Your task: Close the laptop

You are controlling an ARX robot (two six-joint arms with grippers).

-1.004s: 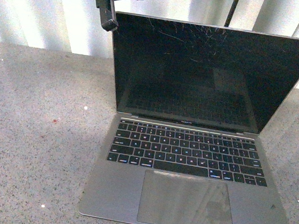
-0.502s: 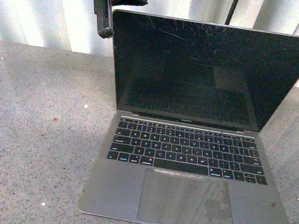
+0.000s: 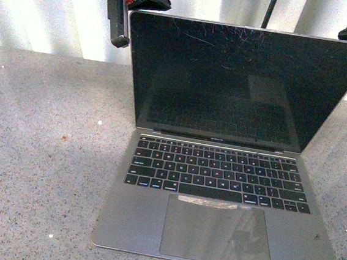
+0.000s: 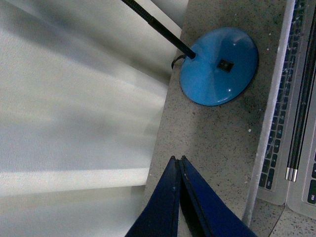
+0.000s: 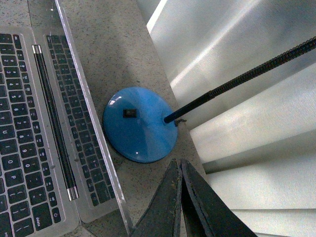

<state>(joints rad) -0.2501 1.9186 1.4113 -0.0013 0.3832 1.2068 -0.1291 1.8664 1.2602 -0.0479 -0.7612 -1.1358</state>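
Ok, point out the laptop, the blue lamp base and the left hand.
laptop (image 3: pixel 218 176): front view, on the keyboard.
blue lamp base (image 5: pixel 139 126): right wrist view, on the disc's top.
left hand (image 4: pixel 177 162): left wrist view, at its closed fingertips.

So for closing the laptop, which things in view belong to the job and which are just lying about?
Belongs to the job:
- laptop, lid open
- left gripper, shut, by one upper corner of the lid
- right gripper, shut, near the other upper corner

Just lying about:
- blue lamp base with its black stem, behind the lid
- speckled table
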